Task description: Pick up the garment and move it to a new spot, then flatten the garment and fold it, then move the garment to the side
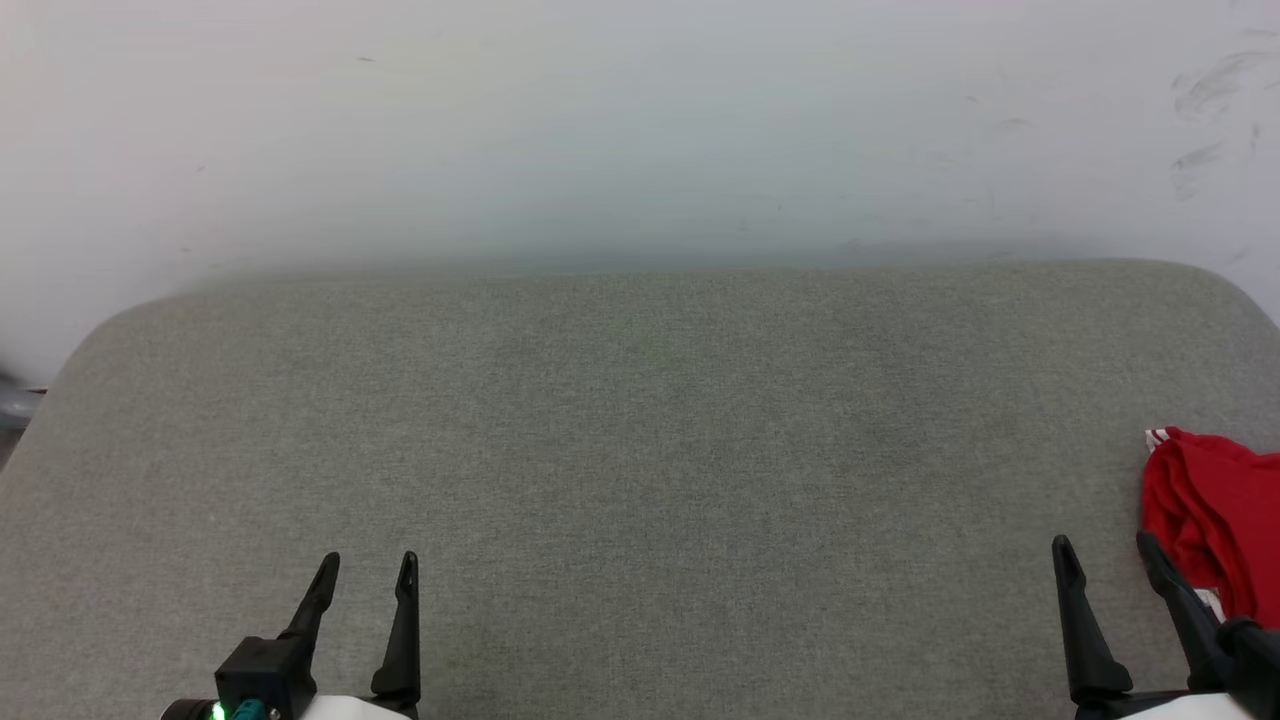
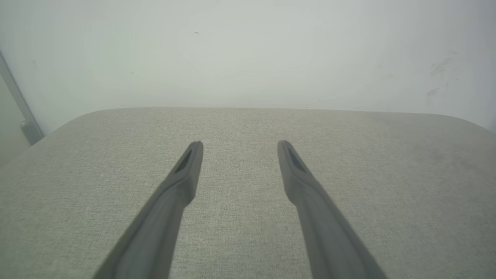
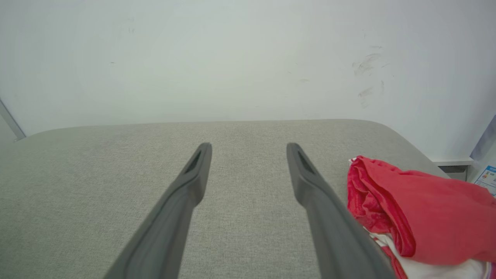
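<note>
Shirt (image 1: pixel 1215 510), red crumpled jersey cloth with a bit of white, lies bunched at the right edge of the wide grey woven pad (image 1: pixel 640 420). The right gripper (image 1: pixel 1105 543) hangs over the pad just beside the shirt, fingers apart, holding nothing. The left gripper (image 1: pixel 369 560) is over the pad's near left, well apart from the shirt, fingers apart too. A white wall with dark scuff marks (image 1: pixel 1210 90) stands behind the pad.

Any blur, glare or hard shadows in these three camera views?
Head view: soft, even light, no glare; the wall looks hazy where it meets the grey padded surface. Left wrist view: the left gripper blurs toward the bottom edge. Right wrist view: the right gripper blurs likewise; the garment looks sharper.
</note>
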Controlling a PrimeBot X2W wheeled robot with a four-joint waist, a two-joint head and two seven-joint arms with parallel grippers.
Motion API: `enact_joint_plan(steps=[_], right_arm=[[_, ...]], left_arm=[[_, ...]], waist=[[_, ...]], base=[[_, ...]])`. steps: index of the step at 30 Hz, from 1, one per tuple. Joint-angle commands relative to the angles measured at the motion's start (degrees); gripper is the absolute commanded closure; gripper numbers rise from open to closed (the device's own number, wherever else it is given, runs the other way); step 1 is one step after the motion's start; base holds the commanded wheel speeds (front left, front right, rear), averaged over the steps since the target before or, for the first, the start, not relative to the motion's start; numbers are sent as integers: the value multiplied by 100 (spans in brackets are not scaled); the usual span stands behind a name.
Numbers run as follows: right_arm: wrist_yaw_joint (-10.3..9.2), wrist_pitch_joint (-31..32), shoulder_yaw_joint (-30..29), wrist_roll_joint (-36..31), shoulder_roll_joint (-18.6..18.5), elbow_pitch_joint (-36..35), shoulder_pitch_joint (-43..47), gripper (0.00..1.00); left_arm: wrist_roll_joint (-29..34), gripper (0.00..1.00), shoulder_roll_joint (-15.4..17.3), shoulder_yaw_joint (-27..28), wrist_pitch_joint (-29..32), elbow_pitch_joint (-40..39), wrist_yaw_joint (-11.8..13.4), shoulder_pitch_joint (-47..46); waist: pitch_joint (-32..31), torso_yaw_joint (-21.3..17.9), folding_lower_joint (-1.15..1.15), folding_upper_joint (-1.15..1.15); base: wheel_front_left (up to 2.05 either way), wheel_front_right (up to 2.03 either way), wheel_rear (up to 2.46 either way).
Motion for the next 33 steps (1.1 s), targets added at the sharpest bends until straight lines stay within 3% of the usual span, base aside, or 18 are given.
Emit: enact_joint_plan(steps=[1, 22, 23, 33], right_arm=[[-4, 12, 22, 37, 22, -52, 56, 0], [-4, -31, 67, 72, 24, -40, -47, 0], [1, -10, 70, 60, 2, -30, 9, 100], [0, 9, 137, 788, -34, 316, -101, 100]], left_arm=[[42, 0, -1, 13, -13, 7, -12, -8], [174, 0, -2, -46, -13, 8, -100, -219], [151, 100, -1, -38, 1, 27, -78, -158], [-539, 100, -50, 68, 239, 274, -100, -183]], waist=[[7, -1, 0, 0], [126, 64, 0, 0], [128, 63, 0, 0], [135, 65, 1, 0]], base=[[0, 0, 0], [0, 0, 0], [0, 0, 0], [0, 0, 0]])
